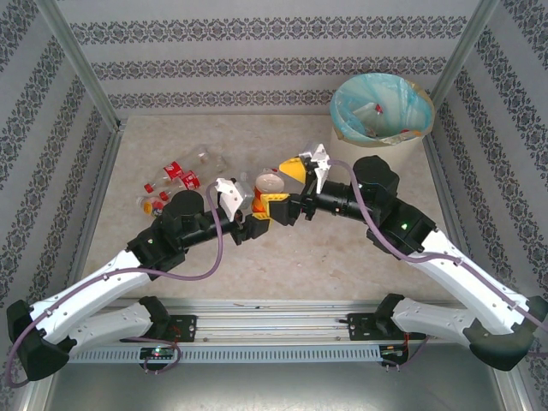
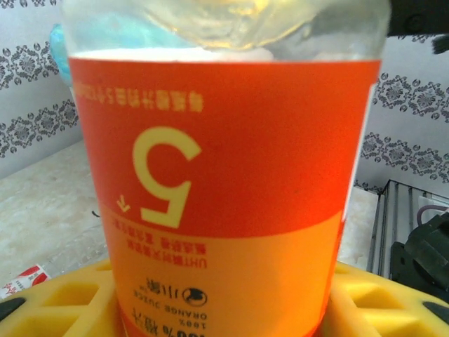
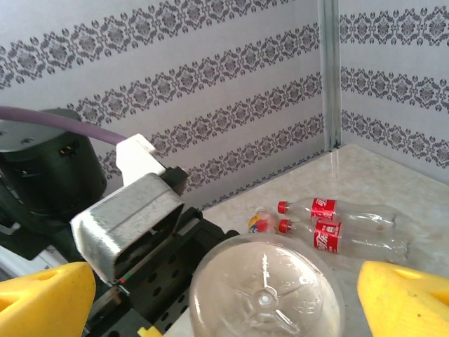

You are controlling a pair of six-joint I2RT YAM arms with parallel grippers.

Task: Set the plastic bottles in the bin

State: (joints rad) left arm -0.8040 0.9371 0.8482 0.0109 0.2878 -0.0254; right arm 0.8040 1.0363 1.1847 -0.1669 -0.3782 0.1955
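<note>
Left end effector (image 1: 255, 205) pinches the orange-labelled bottle (image 1: 269, 182) around its body, yellow fingers (image 2: 49, 305) flanking the label in the left wrist view; we judge the grip firm, since the bottle appears lifted off the surface (image 1: 282, 257). Right end effector (image 1: 286, 186) stands spread wide, one finger on each side of the bottle's clear base with a gap on both sides, touching nothing we can make out. Position: the held bottle is well left of the bin (image 1: 339, 111) and nearer the arm bases than it. Likely reason, our judgement: a mid-air handover, because the loose bottles lie farther left of the bin, on the left arm's side, while the right arm is the one nearer the bin. Counts: one bottle held; two red-labelled bottles (image 3: 326, 208) with red caps lying side by side, well left of the bin; a smaller one (image 3: 259, 222) with orange on it just beside their caps. The top view suggests one or two more clear ones in that group, partly masked by the left arm, so we log at least four loose. Inside the bin, at least one bottle with red on it (image 1: 374, 111); deeper contents unreadable. One bin, two end effectors.
</note>
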